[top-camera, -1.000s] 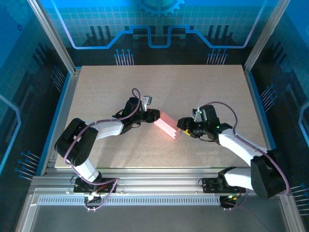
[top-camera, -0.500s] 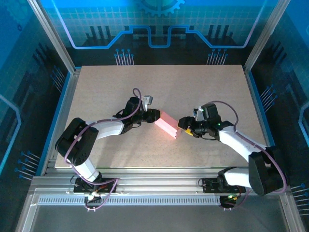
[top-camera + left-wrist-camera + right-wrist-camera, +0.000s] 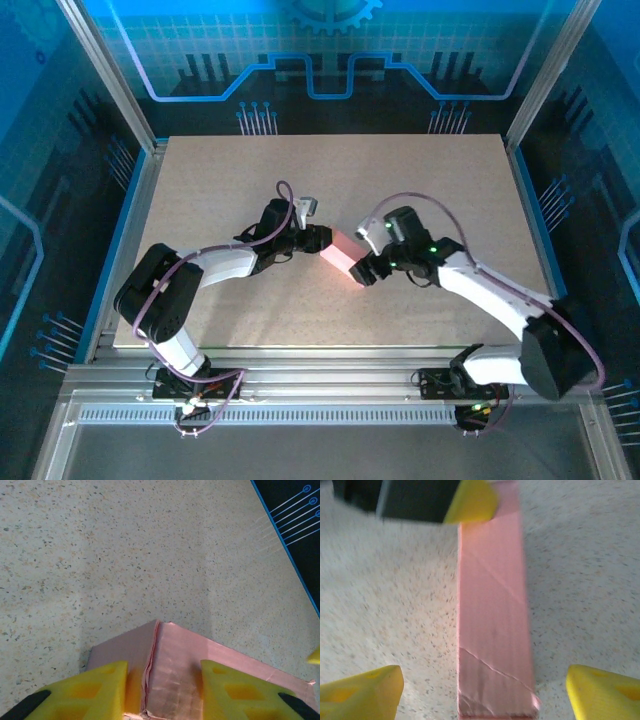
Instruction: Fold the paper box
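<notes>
The paper box [image 3: 343, 252] is a folded pink rectangular box lying mid-table. My left gripper [image 3: 320, 240] holds its left end. In the left wrist view the yellow fingers [image 3: 87, 690] press both sides of the paper box [image 3: 175, 650], with the left gripper [image 3: 162, 680] shut on it; a creased seam runs up its corner. My right gripper [image 3: 362, 268] sits at the box's right end. In the right wrist view the paper box [image 3: 492, 605] runs lengthwise between the right gripper's [image 3: 482, 690] wide-open fingers [image 3: 365, 690], with gaps on both sides. The left finger [image 3: 470, 502] shows at the far end.
The speckled beige table [image 3: 400, 180] has bare surface all round the box. Metal rails frame its edges, and a blue-lit wall stands behind. Both arms reach inward from the near edge.
The right gripper has swung left and forward, from beside the box's right end to straddling it. The left gripper and the box have stayed nearly still.
</notes>
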Controlling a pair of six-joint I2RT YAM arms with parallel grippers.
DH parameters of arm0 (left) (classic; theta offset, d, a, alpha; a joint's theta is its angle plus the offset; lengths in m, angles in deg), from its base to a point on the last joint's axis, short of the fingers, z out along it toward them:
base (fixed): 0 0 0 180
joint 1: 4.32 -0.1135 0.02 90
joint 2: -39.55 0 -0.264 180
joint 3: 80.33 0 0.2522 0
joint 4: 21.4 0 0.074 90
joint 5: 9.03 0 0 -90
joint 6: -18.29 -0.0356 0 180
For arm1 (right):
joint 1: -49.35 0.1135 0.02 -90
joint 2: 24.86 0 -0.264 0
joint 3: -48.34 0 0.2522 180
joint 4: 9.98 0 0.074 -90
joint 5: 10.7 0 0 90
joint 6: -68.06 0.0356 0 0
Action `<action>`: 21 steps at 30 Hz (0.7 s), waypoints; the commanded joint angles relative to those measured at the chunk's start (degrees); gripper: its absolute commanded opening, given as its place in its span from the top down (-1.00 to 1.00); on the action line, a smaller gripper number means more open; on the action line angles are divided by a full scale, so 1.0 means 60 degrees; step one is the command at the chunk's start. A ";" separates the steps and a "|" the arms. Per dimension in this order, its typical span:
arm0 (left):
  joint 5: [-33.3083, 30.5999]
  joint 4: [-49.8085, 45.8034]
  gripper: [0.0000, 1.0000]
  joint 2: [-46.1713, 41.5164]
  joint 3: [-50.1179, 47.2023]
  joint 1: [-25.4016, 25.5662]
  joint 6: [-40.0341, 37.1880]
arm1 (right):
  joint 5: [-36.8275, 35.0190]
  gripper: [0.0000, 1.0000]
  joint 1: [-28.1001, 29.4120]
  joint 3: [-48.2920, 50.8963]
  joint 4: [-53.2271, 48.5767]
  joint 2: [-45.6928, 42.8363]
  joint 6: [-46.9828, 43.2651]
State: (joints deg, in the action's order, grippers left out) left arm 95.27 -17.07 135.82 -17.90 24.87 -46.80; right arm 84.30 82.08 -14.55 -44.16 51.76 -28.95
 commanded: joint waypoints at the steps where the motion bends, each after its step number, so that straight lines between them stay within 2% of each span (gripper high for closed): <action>1: -0.0028 -0.2074 0.24 0.0507 -0.0303 0.0080 -0.0398 | -0.1702 -0.63 0.0266 -0.0769 -0.0341 0.1074 -0.1606; 4: 0.0015 -0.2021 0.24 0.0557 -0.0288 0.0083 -0.0351 | -0.2384 -0.36 0.0330 -0.0942 -0.0146 0.1842 -0.2158; 7: 0.0068 -0.2019 0.20 0.0457 -0.0317 0.0072 -0.0328 | -0.2267 -0.03 0.0337 -0.1091 -0.0176 0.2098 -0.2346; 8: 0.0056 -0.2018 0.15 0.0390 -0.0331 0.0076 -0.0328 | -0.2097 0.02 0.0357 -0.1105 -0.0170 0.2074 -0.2340; 11: 0.0174 -0.2004 -0.08 0.0158 -0.0289 0.0075 -0.0393 | -0.2173 0.04 0.0375 -0.1080 -0.0087 0.1930 -0.2259; 15: 0.0259 -0.1785 -0.52 -0.0605 -0.0186 0.0075 -0.0027 | -0.2759 0.04 0.0389 -0.1208 -0.0343 0.1825 -0.2162; 16: 0.0080 -0.1721 -0.65 -0.0959 -0.0209 0.0086 0.0056 | -0.3069 0.05 0.0403 -0.1248 -0.0371 0.1771 -0.2122; 17: -0.0278 -0.1795 -0.88 -0.1294 -0.0204 0.0085 0.0086 | -0.3285 0.07 0.0404 -0.1295 -0.0375 0.1733 -0.2079; 18: -0.1015 -0.2141 -0.98 -0.1725 -0.0144 0.0049 0.0107 | -0.3574 0.08 0.0396 -0.1315 -0.0338 0.1691 -0.2074; 21: -0.2678 -0.2734 -0.98 -0.3027 -0.0223 -0.0268 -0.0212 | -0.4714 0.10 0.0404 -0.1376 0.0003 0.1708 -0.2051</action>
State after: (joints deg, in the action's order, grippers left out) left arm 88.89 -29.11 125.02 -18.76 24.91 -46.34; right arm 64.30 84.27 -20.76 -45.58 63.60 -41.49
